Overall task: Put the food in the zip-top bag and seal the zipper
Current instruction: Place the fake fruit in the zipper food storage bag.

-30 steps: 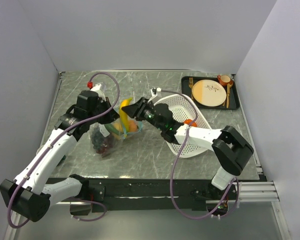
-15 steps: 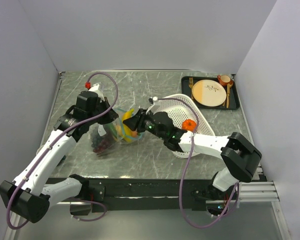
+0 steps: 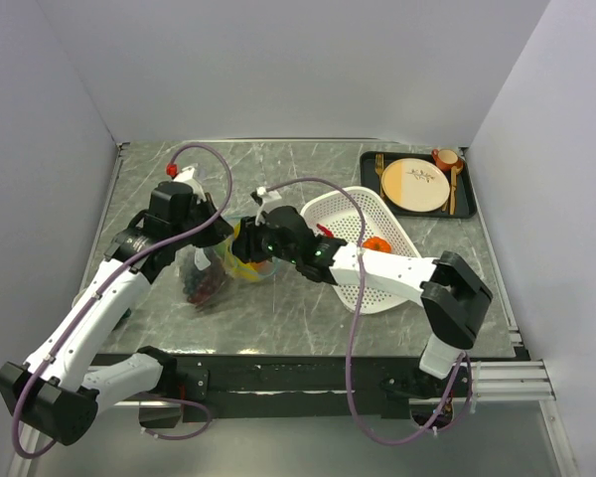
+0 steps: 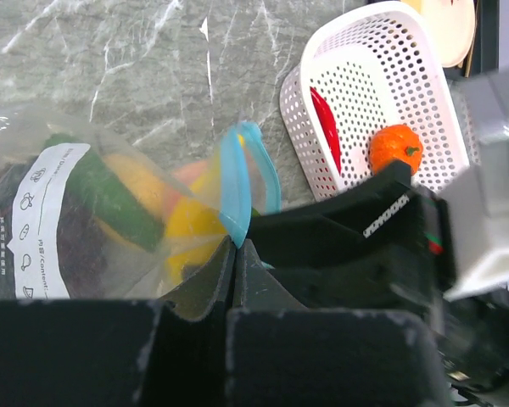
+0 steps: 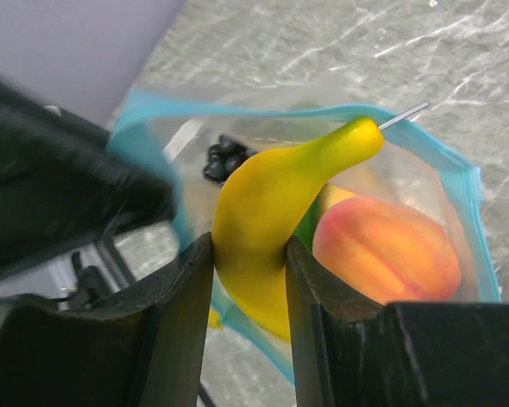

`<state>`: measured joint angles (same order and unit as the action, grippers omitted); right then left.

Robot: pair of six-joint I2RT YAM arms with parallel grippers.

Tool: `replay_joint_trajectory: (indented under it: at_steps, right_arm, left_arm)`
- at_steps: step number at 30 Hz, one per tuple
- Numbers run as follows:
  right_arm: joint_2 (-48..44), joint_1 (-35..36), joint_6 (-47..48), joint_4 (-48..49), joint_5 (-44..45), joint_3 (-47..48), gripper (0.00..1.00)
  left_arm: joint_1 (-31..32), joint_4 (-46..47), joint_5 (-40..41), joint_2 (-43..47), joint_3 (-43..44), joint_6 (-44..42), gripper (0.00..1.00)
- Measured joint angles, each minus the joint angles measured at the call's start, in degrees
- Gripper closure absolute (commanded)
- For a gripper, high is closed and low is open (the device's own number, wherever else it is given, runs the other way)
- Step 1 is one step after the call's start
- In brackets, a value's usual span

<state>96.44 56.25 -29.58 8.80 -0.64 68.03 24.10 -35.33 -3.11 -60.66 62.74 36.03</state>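
The zip-top bag (image 3: 207, 270) lies left of centre with its mouth held up and open. My left gripper (image 4: 235, 242) is shut on the teal zipper (image 4: 234, 193) at the mouth's rim. My right gripper (image 5: 248, 254) is shut on the yellow banana (image 5: 271, 199), whose tip pokes into the open mouth. Inside the bag I see a peach (image 5: 386, 246), dark grapes (image 5: 224, 157) and a green piece (image 4: 110, 199). An orange tomato (image 4: 396, 147) and a red chili (image 4: 325, 127) lie in the white basket (image 4: 365, 68).
The white perforated basket (image 3: 377, 283) sits right of the bag, under my right arm. A black tray (image 3: 372, 189) at the back right holds a beige plate (image 3: 414, 185), a cup (image 3: 445, 157) and cutlery. Grey walls close in the left and right sides.
My right gripper has carried the banana leftward and down, from just over the bag's open mouth deeper into it. The left gripper has kept its hold on the zipper rim.
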Motion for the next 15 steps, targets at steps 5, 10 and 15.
replay_joint_trajectory:
  at_steps: [5,10,15]
  right_arm:
    - [1.20,-0.72,1.01,-3.19,-0.24,2.12,0.63]
    - [1.22,-1.92,3.54,-5.66,-5.07,3.69,0.35]
    - [-0.35,-2.93,6.29,-7.58,-6.60,2.40,0.15]
  left_arm:
    - [0.00,-1.29,0.04,0.96,0.02,-0.26,0.99]
    - [0.00,-2.25,0.07,1.99,0.02,-0.42,0.99]
    - [0.00,-2.21,0.76,2.56,0.15,-0.42,0.99]
